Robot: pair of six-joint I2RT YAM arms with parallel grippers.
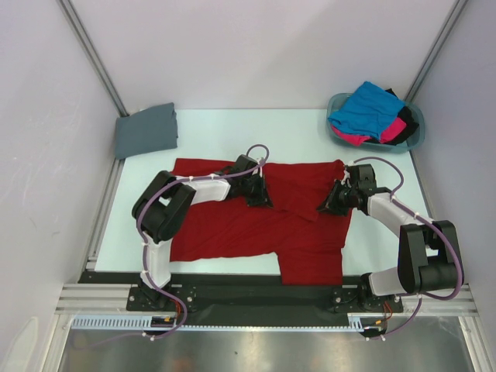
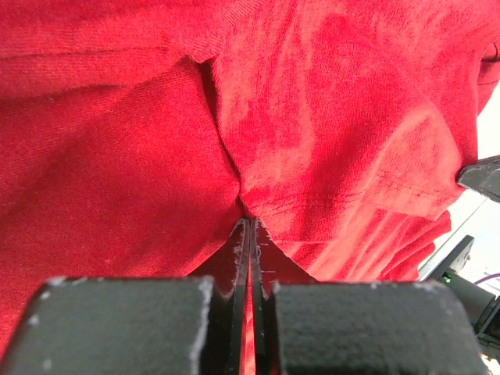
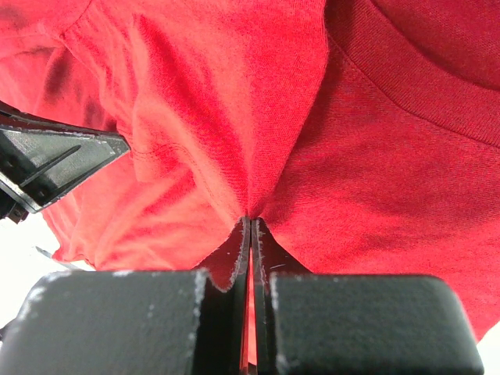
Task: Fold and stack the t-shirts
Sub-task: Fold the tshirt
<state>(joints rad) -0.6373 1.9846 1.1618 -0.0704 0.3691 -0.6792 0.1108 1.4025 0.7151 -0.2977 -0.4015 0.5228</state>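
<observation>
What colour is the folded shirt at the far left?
The folded shirt is slate grey; top external view.

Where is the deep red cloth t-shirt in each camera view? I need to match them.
Top external: deep red cloth t-shirt spread across the pale table's middle, pinched by left gripper and right gripper.
Left wrist: fills the frame, left gripper shut on a fold.
Right wrist: fills the frame, ribbed collar upper right.
Shared landmark: the pale table at the shirt's edge.

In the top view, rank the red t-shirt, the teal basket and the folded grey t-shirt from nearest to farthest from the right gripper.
1. red t-shirt, pinched in the right gripper.
2. teal basket, far right corner.
3. grey t-shirt, far left corner.
</observation>
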